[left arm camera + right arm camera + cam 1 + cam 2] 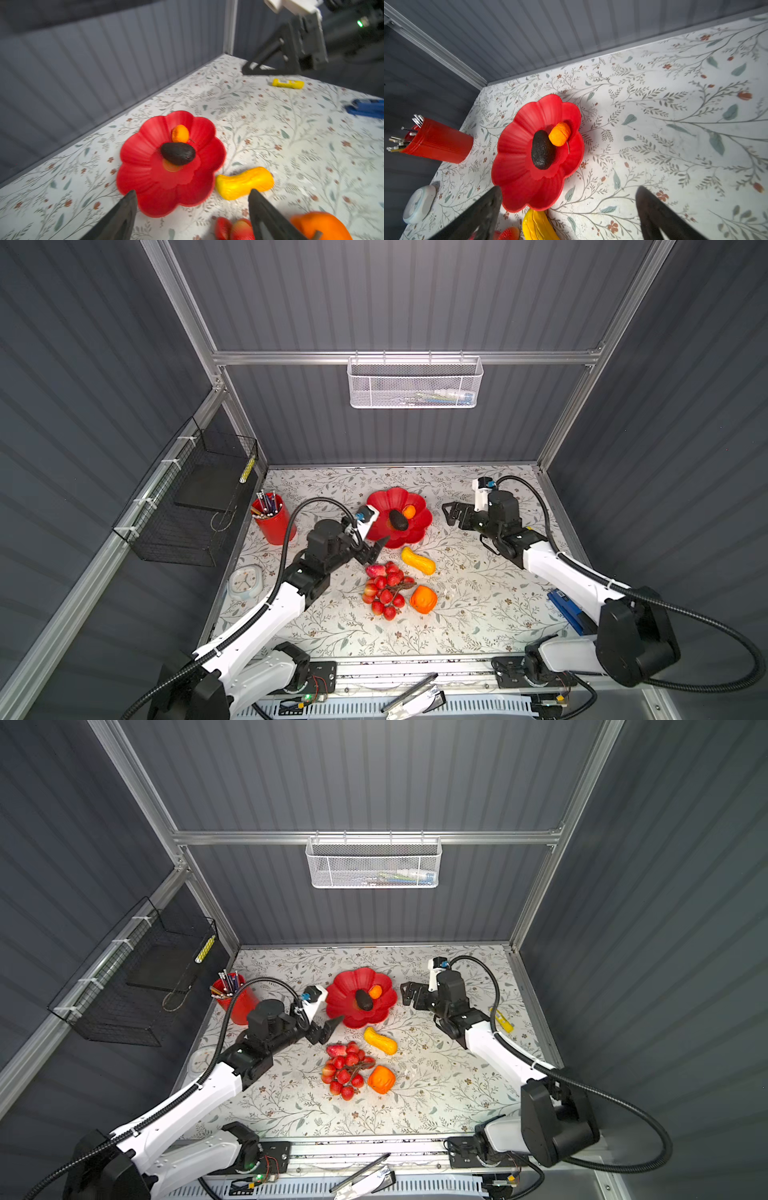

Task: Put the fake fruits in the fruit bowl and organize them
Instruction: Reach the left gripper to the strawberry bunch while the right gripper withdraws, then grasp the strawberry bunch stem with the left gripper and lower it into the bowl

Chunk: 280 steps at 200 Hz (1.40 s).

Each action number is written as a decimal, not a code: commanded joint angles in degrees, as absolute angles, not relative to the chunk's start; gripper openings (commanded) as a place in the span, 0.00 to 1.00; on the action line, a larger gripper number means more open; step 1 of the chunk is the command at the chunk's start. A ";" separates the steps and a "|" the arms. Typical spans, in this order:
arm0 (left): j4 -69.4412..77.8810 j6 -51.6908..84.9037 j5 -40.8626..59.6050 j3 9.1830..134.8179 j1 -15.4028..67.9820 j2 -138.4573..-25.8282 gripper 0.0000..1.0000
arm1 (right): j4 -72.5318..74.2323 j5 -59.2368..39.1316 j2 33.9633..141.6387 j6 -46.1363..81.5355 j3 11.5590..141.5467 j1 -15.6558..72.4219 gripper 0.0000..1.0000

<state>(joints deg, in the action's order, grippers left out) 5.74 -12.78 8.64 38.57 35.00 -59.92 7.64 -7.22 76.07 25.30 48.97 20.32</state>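
Floral-print tabletop [478, 614], grey panelled enclosure. Fruit bowl [390, 499] sits at upper centre in both top views. Avocado [398, 520] and small orange [409, 512] lie in it, touching. Outside the bowl, lower in frame: yellow squash [417, 561] just beside the bowl's lower rim, strawberry [375, 571] against the berry bunch [384, 593], orange pepper [424, 599] just right of the bunch. Left gripper [377, 551] is at the bowl's lower-left rim, jaws apart, nothing between them. Right gripper [446, 514] is right of the bowl, jaws spread wide, empty.
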 commanded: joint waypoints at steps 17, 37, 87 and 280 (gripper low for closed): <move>-1.95 -19.29 7.46 38.08 44.24 -61.15 0.79 | 10.46 -6.88 75.10 25.87 48.96 19.00 0.99; -2.20 -18.53 5.92 38.39 47.95 -63.16 0.76 | 10.87 -8.18 75.93 27.12 48.74 18.55 0.99; -2.03 -21.80 -1.28 39.67 56.52 -72.06 0.67 | 10.96 -9.38 76.58 27.70 48.01 17.90 0.99; -12.56 -21.28 -9.20 44.98 57.31 -73.43 0.00 | 10.90 -10.50 76.79 28.28 47.72 16.52 0.99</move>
<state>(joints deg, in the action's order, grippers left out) -5.96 -20.43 -5.52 43.79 57.25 -78.37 10.17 -9.32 76.44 27.66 47.99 16.84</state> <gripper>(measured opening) 0.118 0.989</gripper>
